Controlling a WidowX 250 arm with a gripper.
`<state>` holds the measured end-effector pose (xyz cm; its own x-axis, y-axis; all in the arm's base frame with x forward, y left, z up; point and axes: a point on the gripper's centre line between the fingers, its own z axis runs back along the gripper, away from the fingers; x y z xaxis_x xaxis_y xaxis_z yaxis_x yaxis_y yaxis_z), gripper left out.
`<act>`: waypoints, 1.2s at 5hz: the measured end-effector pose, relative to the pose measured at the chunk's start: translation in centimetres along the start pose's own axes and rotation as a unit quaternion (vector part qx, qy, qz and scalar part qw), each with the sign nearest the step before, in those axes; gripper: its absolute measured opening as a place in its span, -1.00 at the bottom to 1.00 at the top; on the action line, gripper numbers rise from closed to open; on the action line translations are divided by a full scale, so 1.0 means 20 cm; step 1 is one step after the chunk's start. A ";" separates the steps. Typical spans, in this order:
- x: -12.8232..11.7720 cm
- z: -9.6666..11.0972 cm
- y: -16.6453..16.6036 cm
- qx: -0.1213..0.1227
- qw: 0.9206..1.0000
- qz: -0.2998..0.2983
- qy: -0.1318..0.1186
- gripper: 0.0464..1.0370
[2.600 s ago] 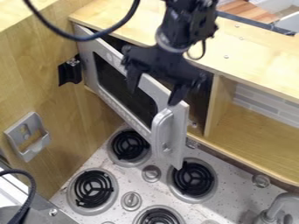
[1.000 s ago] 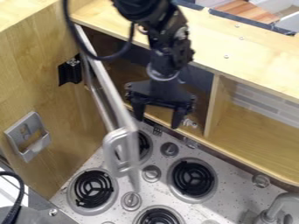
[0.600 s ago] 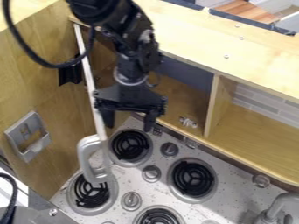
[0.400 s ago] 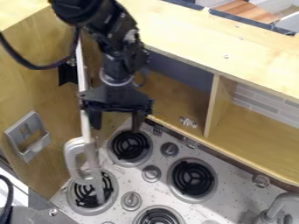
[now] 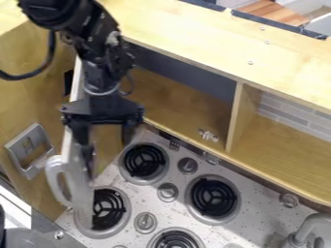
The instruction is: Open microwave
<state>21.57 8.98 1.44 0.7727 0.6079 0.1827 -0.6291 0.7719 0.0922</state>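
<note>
Presently on my feed: toy kitchen cabinet, wooden. Speckled stovetop, below. Side panel, wooden, at view's left. Black arm, mine, entering upper left. Microwave compartment, exposed. Microwave door, swung wide open, near side panel. My gripper, fingers spread apart, one overlapping door in view; contact, cannot tell. Coil burners, black. Looped door handle, pale. Knobs, among burners.

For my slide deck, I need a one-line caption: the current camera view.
Open gripper at the swung-open microwave door, above the stovetop.
</note>
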 end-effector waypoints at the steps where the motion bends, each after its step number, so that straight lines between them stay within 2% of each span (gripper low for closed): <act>1: 0.01 0.01 0.06 0.005 1.000 0.013 -0.001 0.92; 4: 0.02 0.02 0.15 0.014 1.000 0.019 0.000 0.92; 6: 0.02 0.02 0.15 0.014 1.000 0.016 0.001 0.92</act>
<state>19.92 11.48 2.09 0.7522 0.6327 0.1841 -0.6558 0.7462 0.1144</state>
